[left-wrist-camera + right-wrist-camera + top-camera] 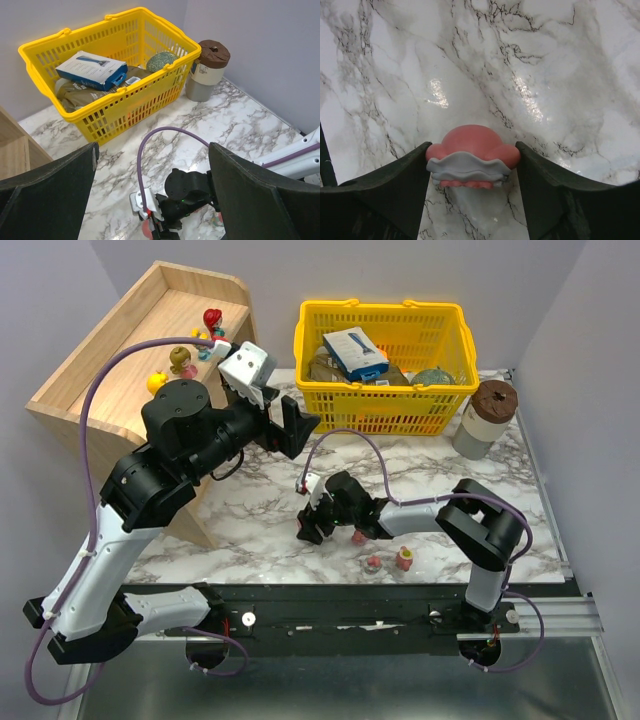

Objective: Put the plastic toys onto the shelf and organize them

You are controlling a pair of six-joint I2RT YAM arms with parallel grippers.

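Note:
The light-wood shelf [120,360] stands at the far left. On its top tier are a red toy [212,318], an olive-and-pink toy [182,362] and a yellow toy [156,382]. My right gripper [310,528] is low over the marble table, closing on a pink toy with a grey frill [472,157]; both fingers [395,190] touch its sides. Three more small toys lie near it on the table: a red-pink toy [357,536], a pale toy [373,566] and a red-and-yellow toy [405,559]. My left gripper [292,426] is wide open and empty [152,150], above the table beside the shelf.
A yellow basket [310,340] with a blue box and packets stands at the back centre. A grey jar with a brown lid [485,418] is to its right. A purple cable [350,435] loops over the table to the right wrist.

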